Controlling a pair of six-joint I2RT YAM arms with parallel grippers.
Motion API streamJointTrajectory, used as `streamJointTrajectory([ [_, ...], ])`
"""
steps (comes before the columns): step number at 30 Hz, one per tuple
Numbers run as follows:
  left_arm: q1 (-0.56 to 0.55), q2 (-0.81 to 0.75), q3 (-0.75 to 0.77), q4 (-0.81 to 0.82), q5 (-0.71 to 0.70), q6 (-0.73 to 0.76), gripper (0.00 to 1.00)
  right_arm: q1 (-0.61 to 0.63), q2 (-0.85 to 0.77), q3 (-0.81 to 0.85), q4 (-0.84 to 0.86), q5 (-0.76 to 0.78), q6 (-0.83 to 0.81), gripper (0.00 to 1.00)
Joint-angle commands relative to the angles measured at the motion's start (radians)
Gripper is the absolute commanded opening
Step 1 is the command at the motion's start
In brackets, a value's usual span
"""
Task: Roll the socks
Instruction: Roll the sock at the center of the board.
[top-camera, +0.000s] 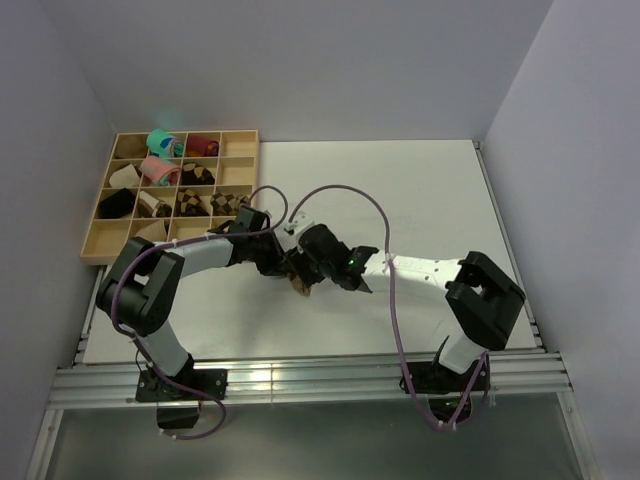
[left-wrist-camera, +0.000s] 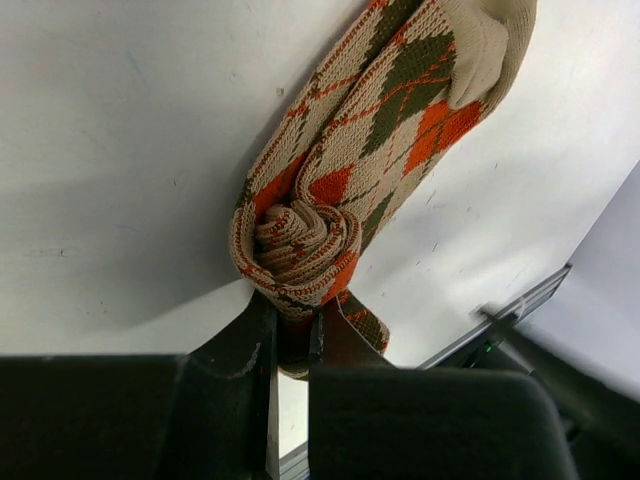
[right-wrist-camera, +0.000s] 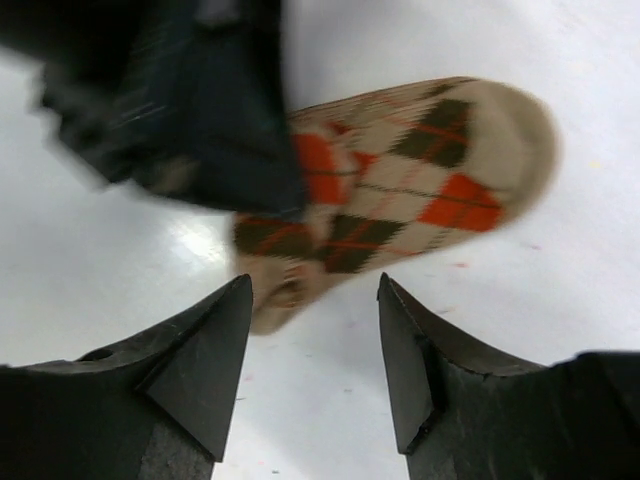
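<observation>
The socks (left-wrist-camera: 340, 170) are tan argyle with dark brown and orange-red diamonds. They lie on the white table, one end wound into a tight roll and the toe end stretched out flat. My left gripper (left-wrist-camera: 293, 315) is shut on the rolled end, with fabric pinched between its fingers. In the top view the socks (top-camera: 300, 286) peek out beneath both grippers at mid-table. My right gripper (right-wrist-camera: 313, 300) is open and holds nothing. It stands just short of the socks (right-wrist-camera: 420, 180), their near end level with its fingertips. The left gripper (right-wrist-camera: 200, 100) shows there as a dark blur over the socks.
A wooden compartment tray (top-camera: 100, 235) stands at the back left. It holds a teal roll (top-camera: 160, 142), a pink roll (top-camera: 158, 170), a maroon roll (top-camera: 203, 147) and brown-and-cream argyle rolls (top-camera: 195, 200). A metal rail (top-camera: 300, 375) runs along the table's near edge.
</observation>
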Motion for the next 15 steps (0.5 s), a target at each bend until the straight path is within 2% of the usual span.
streamJointTrajectory([
  [1,0.000,0.004,-0.037,-0.149,0.001,0.117,0.00,-0.079,0.005,0.096,-0.078,-0.061,0.062,0.59],
  [7,0.000,-0.007,-0.048,-0.157,0.042,0.174,0.01,-0.170,0.106,0.222,-0.169,-0.136,0.035,0.55],
  [15,-0.002,-0.021,-0.066,-0.152,0.087,0.206,0.01,-0.179,0.220,0.310,-0.215,-0.192,-0.026,0.49],
])
